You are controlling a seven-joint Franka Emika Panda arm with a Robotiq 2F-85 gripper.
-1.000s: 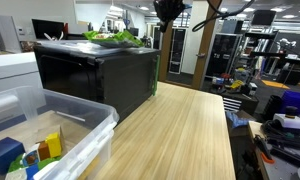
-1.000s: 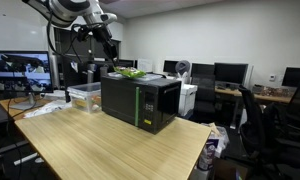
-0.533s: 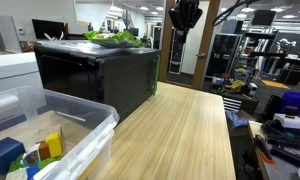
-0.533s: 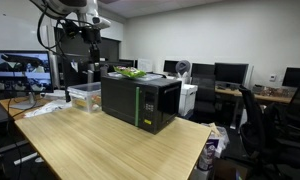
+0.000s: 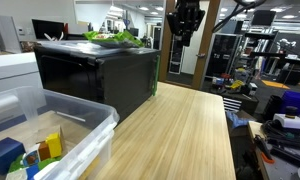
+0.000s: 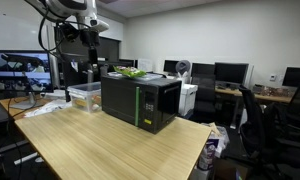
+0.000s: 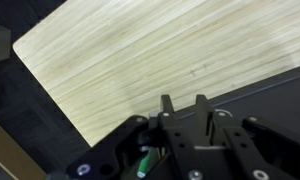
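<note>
My gripper (image 5: 185, 34) hangs high in the air beside the black microwave (image 5: 95, 75), level with or a little above its top. In the wrist view the two fingers (image 7: 166, 106) stand a little apart with nothing between them, so the gripper (image 7: 182, 104) is open. Behind them lie the microwave's dark top (image 7: 275, 95) and the wooden table (image 7: 120, 50). Green leafy items (image 5: 115, 38) lie on the microwave's top (image 6: 128, 72). A green piece (image 7: 145, 162) shows under the gripper body at the lower left. The gripper (image 6: 91, 40) touches nothing.
A clear plastic bin (image 5: 65, 125) with several small coloured objects stands on the table (image 5: 180, 130) next to the microwave (image 6: 140, 100); the bin (image 6: 85, 94) is behind it here. Office chairs, desks and monitors (image 6: 230, 75) surround the table (image 6: 100, 145).
The gripper has drawn away from the green items on the microwave's top and sunk slightly. Its jaws have parted from shut to a small gap.
</note>
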